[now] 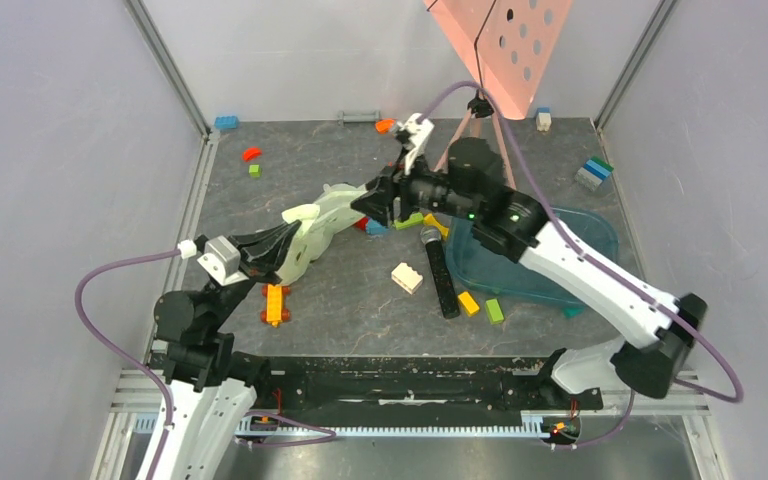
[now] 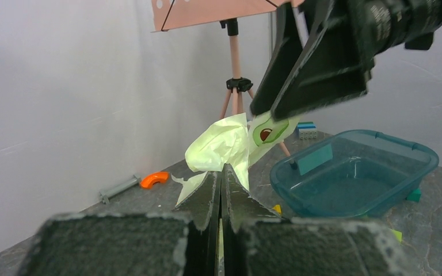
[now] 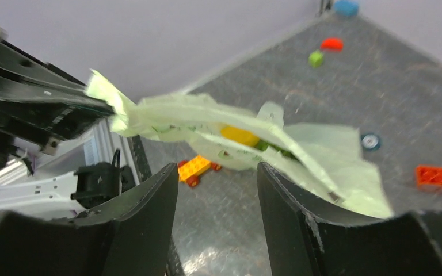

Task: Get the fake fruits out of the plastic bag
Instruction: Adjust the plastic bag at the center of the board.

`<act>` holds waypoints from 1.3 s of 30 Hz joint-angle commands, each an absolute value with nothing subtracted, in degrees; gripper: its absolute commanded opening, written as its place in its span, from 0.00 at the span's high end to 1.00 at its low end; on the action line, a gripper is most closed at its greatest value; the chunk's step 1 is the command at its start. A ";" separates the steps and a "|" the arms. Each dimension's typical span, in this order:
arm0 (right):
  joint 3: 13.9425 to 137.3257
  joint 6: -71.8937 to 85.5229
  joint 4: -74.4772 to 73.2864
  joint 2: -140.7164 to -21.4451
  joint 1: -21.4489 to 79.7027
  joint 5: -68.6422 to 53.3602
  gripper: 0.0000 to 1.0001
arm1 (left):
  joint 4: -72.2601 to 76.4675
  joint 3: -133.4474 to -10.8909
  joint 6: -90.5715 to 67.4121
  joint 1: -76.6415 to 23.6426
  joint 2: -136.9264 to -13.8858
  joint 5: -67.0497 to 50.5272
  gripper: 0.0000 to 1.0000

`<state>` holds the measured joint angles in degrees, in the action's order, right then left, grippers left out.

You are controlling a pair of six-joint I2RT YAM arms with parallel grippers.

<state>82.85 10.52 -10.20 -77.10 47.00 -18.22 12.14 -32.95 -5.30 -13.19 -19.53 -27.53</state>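
The pale-green plastic bag (image 1: 315,232) is lifted off the table and stretched between the two arms. My left gripper (image 1: 272,250) is shut on its near end; in the left wrist view the fingers (image 2: 207,192) pinch the bag (image 2: 221,146). My right gripper (image 1: 378,205) is open at the bag's far end. In the right wrist view (image 3: 217,169) its jaws stand wide apart, and the bag (image 3: 201,118) hangs just beyond them, draping over the right finger (image 3: 299,218). A yellow fruit (image 3: 239,135) and a green one (image 3: 275,149) show through the plastic.
A rigid teal tray (image 1: 585,245) stands right of centre, also in the left wrist view (image 2: 380,149). A yellow brick car (image 1: 275,303), a cream brick (image 1: 407,277), a black stick (image 1: 440,275) and loose bricks lie on the table. A pink tripod (image 2: 235,86) stands at the back.
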 commanded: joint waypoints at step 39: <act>91.70 21.61 -0.44 -102.95 49.66 -22.73 0.47 | 13.72 -32.15 -7.47 -12.92 -16.57 -28.50 0.98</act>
<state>90.91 20.47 -3.36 -101.23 49.39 -22.68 12.43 -31.05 -5.32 -13.19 -17.08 -29.10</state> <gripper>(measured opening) 0.530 0.026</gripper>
